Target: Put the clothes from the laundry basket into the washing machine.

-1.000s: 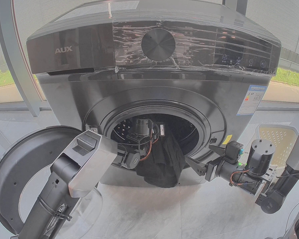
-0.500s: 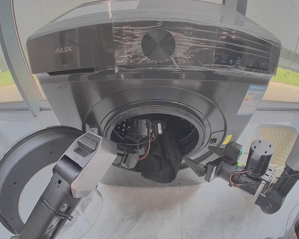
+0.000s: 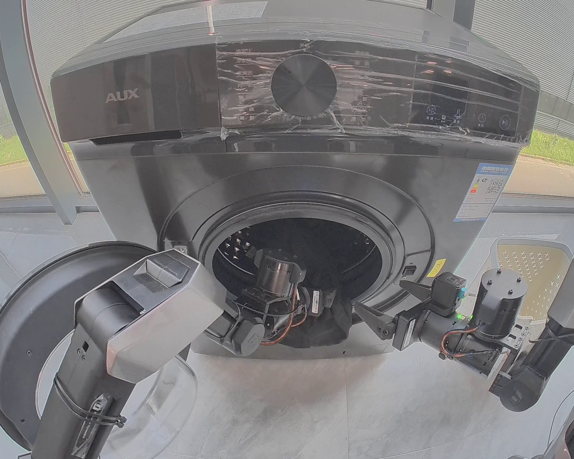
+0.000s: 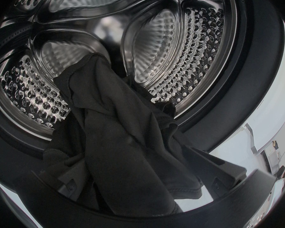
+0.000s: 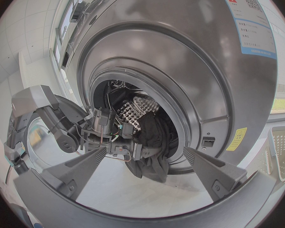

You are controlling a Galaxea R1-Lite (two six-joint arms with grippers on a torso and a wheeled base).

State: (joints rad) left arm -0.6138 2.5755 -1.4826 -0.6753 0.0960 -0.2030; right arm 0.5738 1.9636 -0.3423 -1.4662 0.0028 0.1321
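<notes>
left claw (image 4: 139,162) sits at the lower lip of the washing machine's (image 3: 363,180) mouth, fingers spread wide, with the black garment (image 3: 330,331) draped loose between them, not pinched. the cloth lies partly in the drum (image 4: 167,45) and hangs out over the lip. right claw (image 3: 380,293) hovers just beside the opening, wide open and empty. farther right stands the laundry basket (image 3: 530,266).

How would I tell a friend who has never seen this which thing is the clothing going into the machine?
Find the big grey washing machine and its round opening low in front. Draped over the opening's lower lip, partly in the drum and partly hanging out, is a black garment. It is the only soft, crumpled thing among shiny metal.
</notes>
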